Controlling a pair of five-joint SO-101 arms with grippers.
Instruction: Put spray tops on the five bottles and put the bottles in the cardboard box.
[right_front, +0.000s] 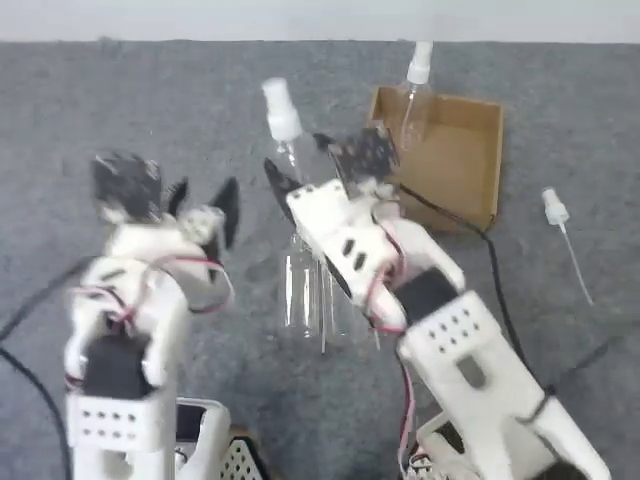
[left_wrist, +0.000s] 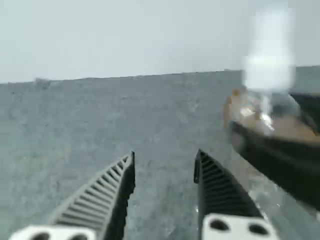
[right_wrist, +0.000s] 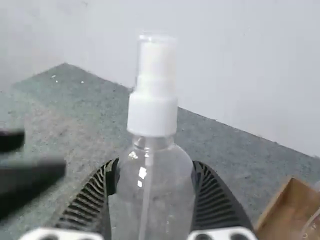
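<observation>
My right gripper is shut on a clear bottle with a white spray top, held upright. From above, this bottle sits at the right gripper, above the table's middle. Clear bottles without tops stand close together beside the right arm. In the cardboard box at the back right stands another bottle with a spray top. A loose spray top with its tube lies right of the box. My left gripper is open and holds nothing, left of the held bottle.
Grey carpet covers the table. In the left wrist view, my open left gripper faces bare carpet, with the cardboard box and the other arm's dark finger to one side. A pale wall lies beyond the far edge.
</observation>
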